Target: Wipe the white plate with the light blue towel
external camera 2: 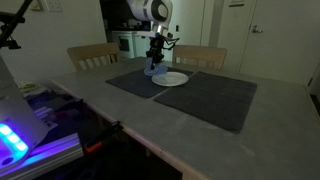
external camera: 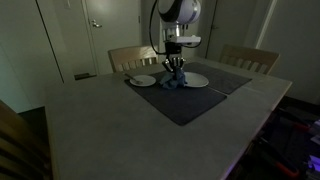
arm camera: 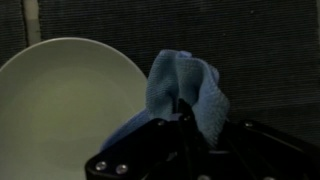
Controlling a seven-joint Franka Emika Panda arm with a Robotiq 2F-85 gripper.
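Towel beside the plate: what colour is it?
The towel is light blue, plain; clearest in the wrist view.

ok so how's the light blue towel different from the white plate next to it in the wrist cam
Colour: the light blue towel is blue, while the white plate is plain white. Shape: the towel is bunched into a soft, upright clump, and the plate is a flat, rigid round. State: the towel is pinched in the gripper, whereas the plate lies free. Both are over the dark placemat.
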